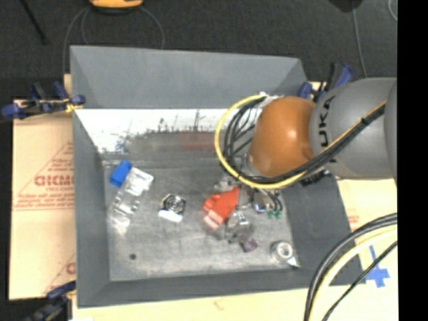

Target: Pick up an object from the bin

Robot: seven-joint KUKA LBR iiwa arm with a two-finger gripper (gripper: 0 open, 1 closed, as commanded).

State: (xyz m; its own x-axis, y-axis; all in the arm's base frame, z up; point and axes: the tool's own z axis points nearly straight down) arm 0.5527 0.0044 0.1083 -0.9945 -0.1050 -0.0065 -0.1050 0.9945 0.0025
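The gripper [238,221] sits low beside the red block [219,207], lower centre; I cannot tell its grip, and apparently nothing is lifted yet.

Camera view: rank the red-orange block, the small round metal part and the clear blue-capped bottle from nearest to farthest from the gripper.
1. The red-orange block, right beside the gripper, on its left.
2. The small round metal part, further left, mid-scene.
3. The clear blue-capped bottle, farthest left.
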